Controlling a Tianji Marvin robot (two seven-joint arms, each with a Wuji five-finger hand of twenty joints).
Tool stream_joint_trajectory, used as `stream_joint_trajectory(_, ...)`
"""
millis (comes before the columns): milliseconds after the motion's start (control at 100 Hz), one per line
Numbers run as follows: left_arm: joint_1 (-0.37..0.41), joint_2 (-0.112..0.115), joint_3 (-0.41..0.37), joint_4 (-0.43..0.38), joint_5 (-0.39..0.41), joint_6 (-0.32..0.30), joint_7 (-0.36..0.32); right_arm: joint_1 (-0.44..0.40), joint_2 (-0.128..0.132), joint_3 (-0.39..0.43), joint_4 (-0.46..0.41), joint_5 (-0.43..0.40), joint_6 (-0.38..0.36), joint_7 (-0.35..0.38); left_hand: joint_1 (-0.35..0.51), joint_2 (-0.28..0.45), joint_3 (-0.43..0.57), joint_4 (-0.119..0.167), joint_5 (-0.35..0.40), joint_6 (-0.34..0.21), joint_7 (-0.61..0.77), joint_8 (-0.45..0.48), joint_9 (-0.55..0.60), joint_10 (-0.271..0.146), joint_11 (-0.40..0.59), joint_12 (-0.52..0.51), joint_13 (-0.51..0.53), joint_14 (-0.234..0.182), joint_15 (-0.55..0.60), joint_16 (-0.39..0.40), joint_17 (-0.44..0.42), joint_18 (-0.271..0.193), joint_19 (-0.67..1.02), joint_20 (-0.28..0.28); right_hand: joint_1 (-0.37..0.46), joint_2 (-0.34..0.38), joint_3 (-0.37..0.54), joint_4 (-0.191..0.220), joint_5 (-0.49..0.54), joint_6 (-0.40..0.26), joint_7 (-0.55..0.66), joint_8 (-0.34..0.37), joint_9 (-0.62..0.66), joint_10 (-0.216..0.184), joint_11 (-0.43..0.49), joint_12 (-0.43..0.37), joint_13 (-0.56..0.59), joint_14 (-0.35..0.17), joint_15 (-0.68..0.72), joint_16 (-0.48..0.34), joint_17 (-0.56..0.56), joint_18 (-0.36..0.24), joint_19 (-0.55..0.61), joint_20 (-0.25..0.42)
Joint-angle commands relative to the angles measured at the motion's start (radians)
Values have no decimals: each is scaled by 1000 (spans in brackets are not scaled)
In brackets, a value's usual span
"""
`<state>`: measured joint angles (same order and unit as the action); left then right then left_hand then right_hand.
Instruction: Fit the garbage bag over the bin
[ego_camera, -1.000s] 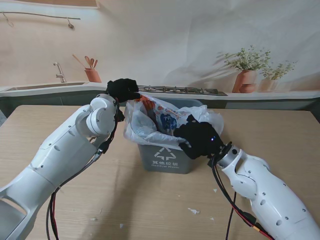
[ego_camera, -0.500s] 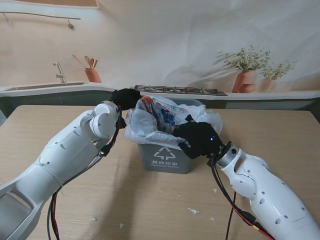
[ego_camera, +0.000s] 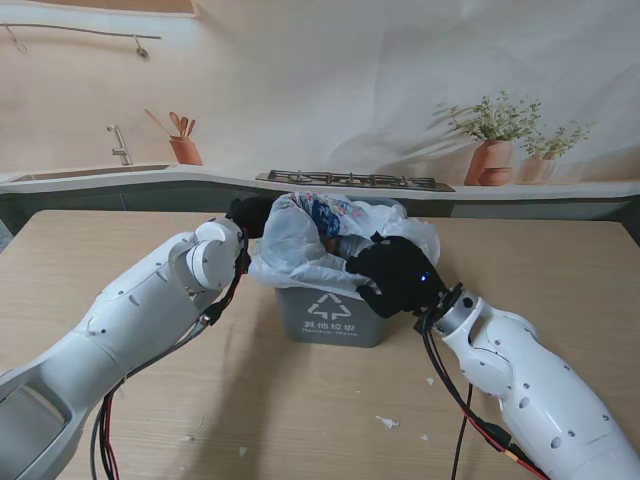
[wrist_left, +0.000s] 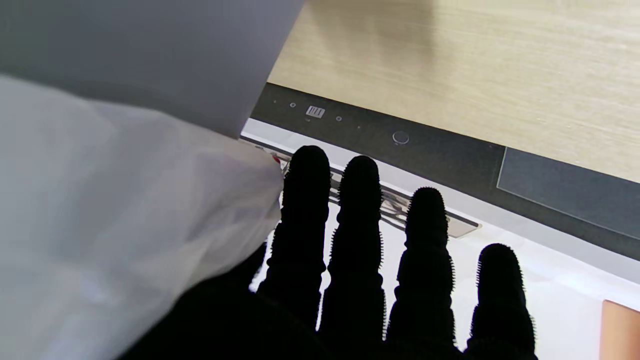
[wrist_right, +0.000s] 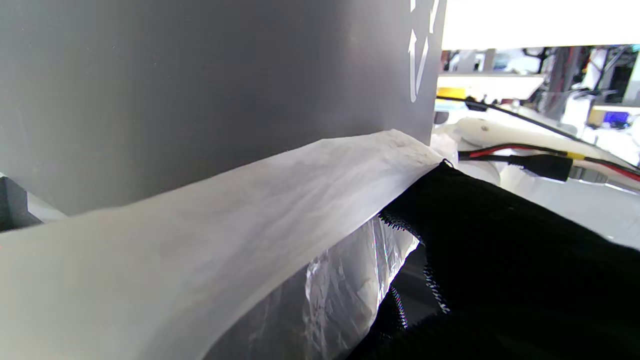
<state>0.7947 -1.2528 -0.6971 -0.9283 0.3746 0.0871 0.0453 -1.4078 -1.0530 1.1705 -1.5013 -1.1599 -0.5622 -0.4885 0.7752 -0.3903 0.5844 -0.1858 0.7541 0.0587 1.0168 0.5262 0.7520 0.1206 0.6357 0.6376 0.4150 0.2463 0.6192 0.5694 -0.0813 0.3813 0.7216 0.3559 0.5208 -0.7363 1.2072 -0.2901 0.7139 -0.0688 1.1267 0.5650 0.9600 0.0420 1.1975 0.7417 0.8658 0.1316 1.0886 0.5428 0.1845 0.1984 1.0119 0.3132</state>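
Our right hand (ego_camera: 398, 275) grips the bag (ego_camera: 300, 245) at the bin's (ego_camera: 330, 315) four o'clock rim; our left hand (ego_camera: 250, 213), at ten o'clock, has its fingers straight beside the film, grip unclear.

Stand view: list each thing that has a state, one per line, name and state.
garbage bag: crumpled, draped over the bin's rim, mouth not spread fully.
bin: upright on the table, bag partly fitted.
left hand: at the bin's far left corner, against the bag; grip unclear.
right hand: on the bag at the near right rim.
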Motion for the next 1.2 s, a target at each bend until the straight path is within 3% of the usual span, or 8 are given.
stream_joint_trajectory(0, 20, 5, 0, 14, 5, 3, -29, -15, -1, -7, 20, -8, -1, 23, 77, -63, 70, 20, 8, -18, 10, -12, -16, -3, 9, -11, 2, 0, -5, 11, -18, 22, 4, 0, 58, 15, 66, -30, 24, -145, 20, 10, -9, -10, -2, 7, -20, -12, 20, 14, 12, 21, 100, 39)
stream_joint_trajectory(130, 49, 25, -38, -34, 23, 2, -36, -16, -2, -5, 20, -7, 3, 24, 38, -91, 94, 30, -16, -10, -2, -37, -58, -4, 20, -64, -14, -2, -15, 6, -17, 20, -15, -11, 59, 22, 61, -30, 18, -132, 22, 11, -12, -5, 2, 9, -23, -9, 22, 16, 9, 20, 99, 39)
stream_joint_trajectory(200, 62, 48, -58, -67, 36, -7, -83, -16, -2, -5, 20, -5, 5, 25, -69, -127, 157, 28, -125, 53, -119, -36, -200, 8, 0, -107, -94, -9, -43, 3, -14, 13, -73, -34, 59, 24, 58, -30, 16, -126, 24, 11, -13, -3, 3, 8, -22, -8, 24, 17, 9, 20, 100, 39)
stream_joint_trajectory(240, 68, 60, -66, -79, 53, -20, -97, -15, -2, -6, 20, -6, 7, 25, -206, -142, 252, 87, -226, 124, -279, -59, -329, 29, -49, -145, -166, -13, -73, -5, -14, 10, -107, -33, 60, 24, 57, -30, 16, -124, 24, 10, -12, -3, 3, 7, -21, -7, 25, 17, 10, 21, 100, 39)
stream_joint_trajectory(420, 97, 95, -122, -124, 111, -65, -134, -13, -2, -10, 21, -7, 14, 23, -312, -216, 167, 55, -514, 194, -606, -247, -548, 57, -268, -329, -327, -26, -237, -88, -11, -21, -244, -20, 61, 30, 50, -28, 12, -114, 28, 8, -13, 0, 7, 4, -21, -8, 28, 19, 9, 20, 102, 40)
stream_joint_trajectory(610, 134, 83, -204, -168, 80, -23, -77, -10, -2, -14, 22, -6, 18, 23, -362, -2, -49, 56, -556, 224, -727, -321, -561, 83, -391, -406, -345, -24, -360, -109, -17, -21, -346, 50, 62, 29, 49, -27, 13, -106, 31, 4, -10, 5, 11, 0, -17, -6, 32, 20, 11, 23, 105, 41)
stream_joint_trajectory(1150, 224, 56, -340, -268, -81, 58, -24, -24, -10, -20, 3, 12, 82, 28, -362, 100, -316, 68, -545, 287, -888, -408, -613, 122, -557, -482, -396, -43, -572, -170, -27, -17, -619, 127, 55, 15, 71, -31, 38, -35, 48, -23, 40, 47, 22, -14, 46, 16, 81, 28, 48, 42, 145, 61)
stream_joint_trajectory(1190, 233, 44, -352, -271, -107, 51, 18, -24, -10, -21, 2, 13, 88, 27, -234, 134, -507, 102, -523, 289, -885, -401, -603, 123, -559, -429, -393, -39, -575, -147, -23, -16, -642, 151, 54, 15, 72, -32, 38, -30, 49, -24, 43, 47, 23, -15, 50, 15, 84, 29, 51, 44, 148, 62)
